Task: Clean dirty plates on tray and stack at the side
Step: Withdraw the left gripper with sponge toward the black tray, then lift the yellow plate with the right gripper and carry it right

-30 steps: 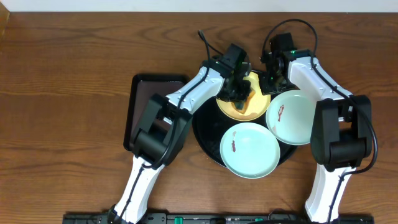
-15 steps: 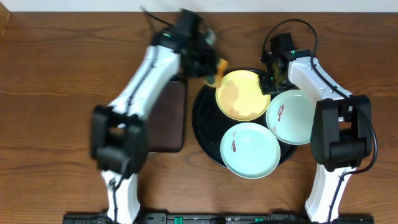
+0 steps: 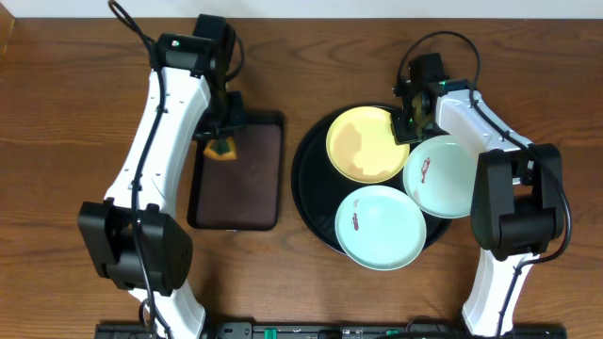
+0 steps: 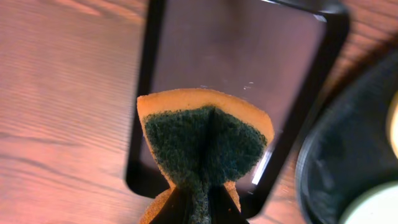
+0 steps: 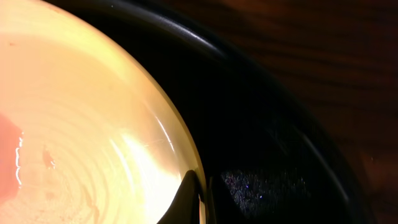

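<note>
Overhead view of a wooden table [image 3: 75, 113] w/ two robot arms. Right of ctr sits the round black tray [image 3: 307, 193], carrying all three plates. The yellow plate [image 3: 366, 143] is at the far side, the right mint plate [image 3: 443, 176] lies over the tray's right rim, and the near mint plate [image 3: 379, 227] is at the near side. Both mint plates show a small reddish smear. Nothing is stacked at the side yet.

The right end effector [image 3: 408, 121] is at the yellow plate's far-right edge. The right wrist view shows its fingers [image 5: 180, 208] closed on either side of the rim, prob. to steady the plate or get ready to lift it out. A faint orange patch shows on that plate's surface, so it's hard to tell if it is fully clean.

The left end effector [image 3: 223, 143] hangs over the far-left corner of the brown tray [image 3: 247, 184], left of the black tray. It is clamped on a sponge [image 4: 205, 140], green scouring side facing the wrist cam. Judging by position, the sponge is headed for the table at the brown tray's left edge, clear of the right arm's work.
</note>
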